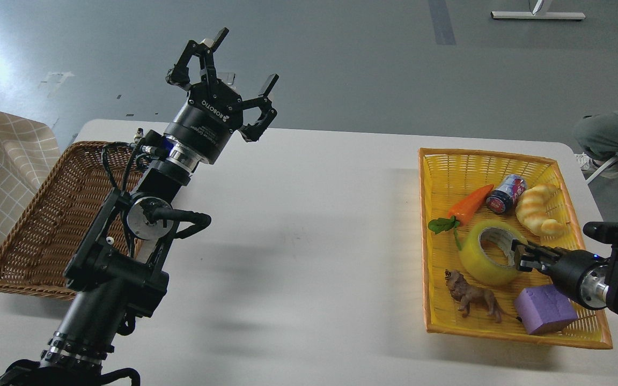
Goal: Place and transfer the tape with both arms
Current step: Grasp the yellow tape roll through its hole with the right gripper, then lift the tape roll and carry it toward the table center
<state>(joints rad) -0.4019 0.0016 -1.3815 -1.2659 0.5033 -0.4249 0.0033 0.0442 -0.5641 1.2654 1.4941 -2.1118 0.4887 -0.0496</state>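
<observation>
The tape (488, 252), a translucent yellow roll with a pale core, lies tilted in the yellow basket (443, 166) at the right side of the white tabletop (309, 241). The right claw (518, 255) comes in from the right edge and reaches the roll at its right rim; its tips sit at the core opening, but they appear small and dark, so I cannot tell whether they are apart or pressed on the tape. Around the roll in the same basket lie a toy carrot (467, 206) just beside its upper left, a small can (505, 194), a croissant-shaped bread toy (539, 210), a brown lion figure (472, 295) and a purple block (545, 310) near its lower side. The left claw (244, 61) is held high above the left part of the tabletop, its fingers spread wide apart and holding nothing. A brown wicker basket (46, 230) rests at the left edge, partly behind the left arm.
</observation>
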